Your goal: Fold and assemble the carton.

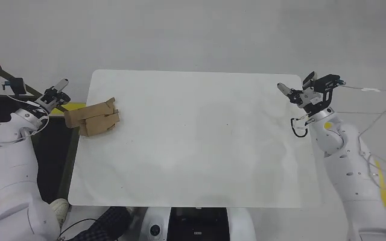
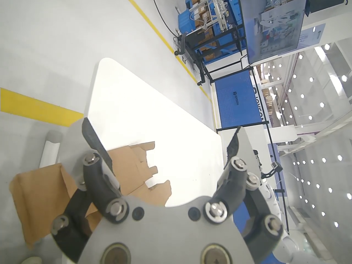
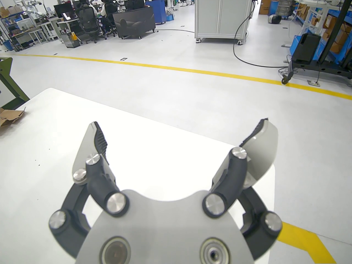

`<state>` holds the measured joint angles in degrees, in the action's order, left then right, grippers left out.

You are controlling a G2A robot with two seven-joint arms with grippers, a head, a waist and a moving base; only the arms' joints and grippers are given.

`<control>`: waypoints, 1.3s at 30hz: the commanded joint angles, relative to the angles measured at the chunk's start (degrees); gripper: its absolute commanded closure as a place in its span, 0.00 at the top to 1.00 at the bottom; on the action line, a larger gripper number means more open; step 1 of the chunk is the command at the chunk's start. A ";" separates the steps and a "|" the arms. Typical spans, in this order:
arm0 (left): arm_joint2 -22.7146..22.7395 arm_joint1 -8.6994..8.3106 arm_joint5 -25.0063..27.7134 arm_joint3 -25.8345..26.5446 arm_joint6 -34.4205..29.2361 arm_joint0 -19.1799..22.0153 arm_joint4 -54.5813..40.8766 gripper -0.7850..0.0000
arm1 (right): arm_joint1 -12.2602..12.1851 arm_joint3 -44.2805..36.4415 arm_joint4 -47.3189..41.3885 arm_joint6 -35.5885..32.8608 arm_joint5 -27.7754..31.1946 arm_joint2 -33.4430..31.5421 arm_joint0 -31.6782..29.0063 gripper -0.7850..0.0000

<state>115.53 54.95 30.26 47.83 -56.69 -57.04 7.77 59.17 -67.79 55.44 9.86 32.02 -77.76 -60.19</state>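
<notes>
Top view: the brown carton (image 1: 93, 118) lies partly folded, its notched flaps showing, at the left side of the white counter (image 1: 193, 156), toward the far left corner, with one end hanging past the left edge. The left fingers (image 2: 95, 144) are spread wide with nothing between them, just beside that overhanging end; whether one touches the cardboard I cannot tell. The right fingers (image 3: 96, 138) are likewise spread and empty, at the far right corner of the counter, well apart from the carton across the whole counter
</notes>
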 commanded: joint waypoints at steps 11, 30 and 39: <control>0.24 -0.48 -3.62 2.23 2.49 -2.60 1.14 1.00 | 0.00 0.00 0.00 0.00 0.00 0.00 0.00 1.00; 1.62 -5.15 -6.91 -8.96 5.99 -1.60 15.30 1.00 | 0.00 0.00 0.00 0.00 0.00 0.00 0.00 1.00; -3.27 -5.19 -4.78 -18.40 6.87 3.76 17.32 1.00 | 0.00 0.00 0.00 0.00 0.00 0.00 0.00 1.00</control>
<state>112.84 49.70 25.19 30.22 -49.96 -53.79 24.82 59.17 -67.79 55.44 9.86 32.02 -77.76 -60.19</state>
